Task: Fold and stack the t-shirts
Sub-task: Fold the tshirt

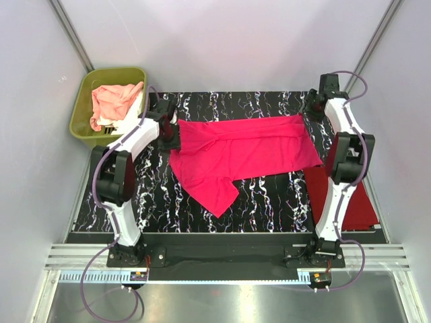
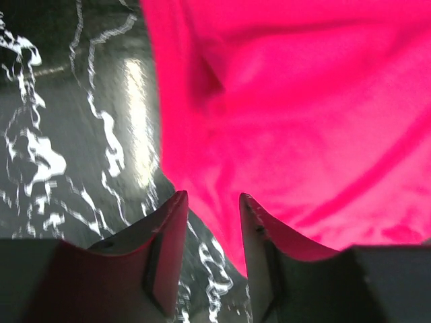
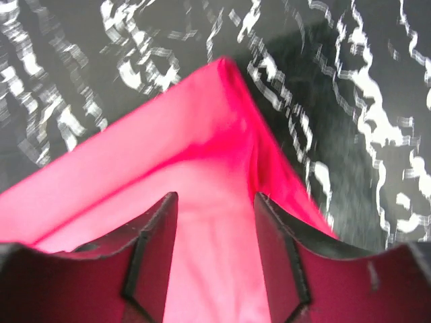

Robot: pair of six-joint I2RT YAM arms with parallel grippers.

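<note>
Top external view: the hot pink t-shirt lies spread across the middle of the bench. The left arm, elbow bent, reaches to the shirt's far left corner. The left end effector is partly open over the cloth edge and grips nothing. The right arm stretches to the far right corner, where the right end effector stands parted above the cloth, empty.

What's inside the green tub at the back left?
A crumpled peach-pink shirt lies on top in the tub, a bit of white cloth showing beneath; anything deeper is covered.
</note>
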